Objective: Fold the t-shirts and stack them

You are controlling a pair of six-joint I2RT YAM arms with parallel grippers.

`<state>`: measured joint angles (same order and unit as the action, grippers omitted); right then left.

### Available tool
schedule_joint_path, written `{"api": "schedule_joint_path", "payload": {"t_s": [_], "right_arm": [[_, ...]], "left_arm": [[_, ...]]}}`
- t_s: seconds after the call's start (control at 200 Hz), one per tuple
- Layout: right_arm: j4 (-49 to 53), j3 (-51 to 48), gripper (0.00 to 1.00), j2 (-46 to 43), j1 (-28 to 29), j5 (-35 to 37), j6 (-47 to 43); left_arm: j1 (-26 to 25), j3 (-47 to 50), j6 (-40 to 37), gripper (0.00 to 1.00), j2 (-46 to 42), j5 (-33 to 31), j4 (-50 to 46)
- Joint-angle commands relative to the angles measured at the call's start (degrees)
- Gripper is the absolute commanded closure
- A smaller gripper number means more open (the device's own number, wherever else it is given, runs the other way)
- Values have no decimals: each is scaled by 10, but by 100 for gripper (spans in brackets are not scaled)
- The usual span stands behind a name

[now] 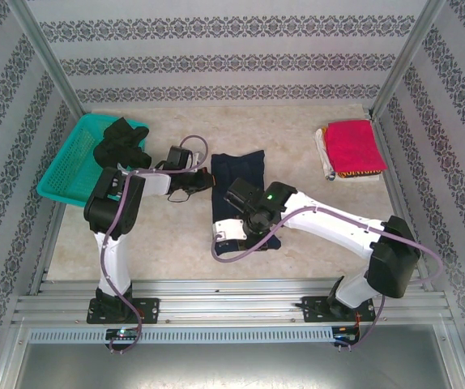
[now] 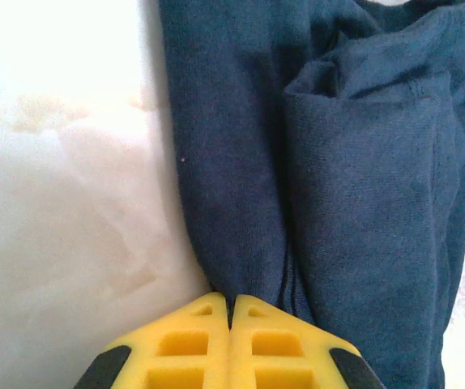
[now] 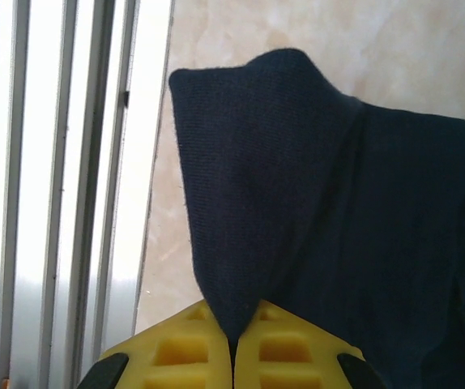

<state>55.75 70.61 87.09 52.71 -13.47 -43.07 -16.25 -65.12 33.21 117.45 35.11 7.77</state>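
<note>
A dark navy t-shirt (image 1: 241, 174) lies partly folded at the middle of the table. My left gripper (image 1: 206, 180) is at its left edge, and in the left wrist view its yellow fingers (image 2: 192, 340) are shut on a fold of navy cloth (image 2: 354, 186). My right gripper (image 1: 230, 235) is at the middle of the shirt's near edge. Its yellow fingers (image 3: 289, 348) are shut on the near edge of the navy cloth (image 3: 281, 178). A folded pinkish-red t-shirt (image 1: 354, 144) tops a small stack at the back right.
A teal mesh basket (image 1: 70, 170) stands at the back left, close behind the left arm. Patterned walls and metal posts enclose the table. Aluminium rails (image 3: 54, 162) run along the near edge, just beside the right gripper.
</note>
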Motion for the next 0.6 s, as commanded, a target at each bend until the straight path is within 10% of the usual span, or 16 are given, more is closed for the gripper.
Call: {"api": "schedule_joint_path", "payload": {"t_s": [0.0, 0.595], "right_arm": [[-9, 16, 100, -4, -18, 32, -15], [-63, 249, 100, 190, -153, 92, -133]], "left_arm": [[-23, 46, 16, 100, 14, 21, -70], [-7, 17, -14, 100, 77, 65, -75]]}}
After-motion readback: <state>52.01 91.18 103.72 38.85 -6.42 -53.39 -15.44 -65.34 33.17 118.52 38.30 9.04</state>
